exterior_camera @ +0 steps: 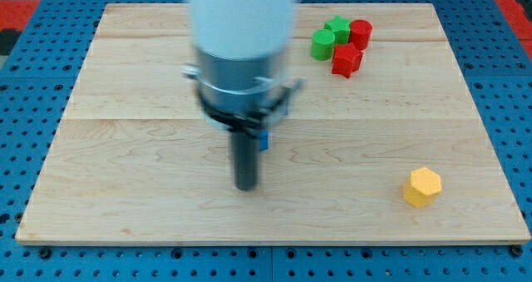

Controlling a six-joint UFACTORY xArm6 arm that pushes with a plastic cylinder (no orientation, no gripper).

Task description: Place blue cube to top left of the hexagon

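A wooden surface (125, 199) is lying under a blurred robot arm. The arm's dark rod is ending in a tip (245, 186) near the middle; there are no jaws, so nothing is being held. A blue cube (263, 138) is peeking out just behind the rod, mostly hidden. It looks light, stiff and easy to slide by pushing a flat side. The yellow hexagon (423, 186) is sitting well apart, toward the view's bottom right.

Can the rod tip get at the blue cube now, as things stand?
Probably yes. My tip stands right beside the blue cube, which peeks out behind the rod on the view's right, mostly hidden. No other block shows between them; whether they touch I cannot tell.
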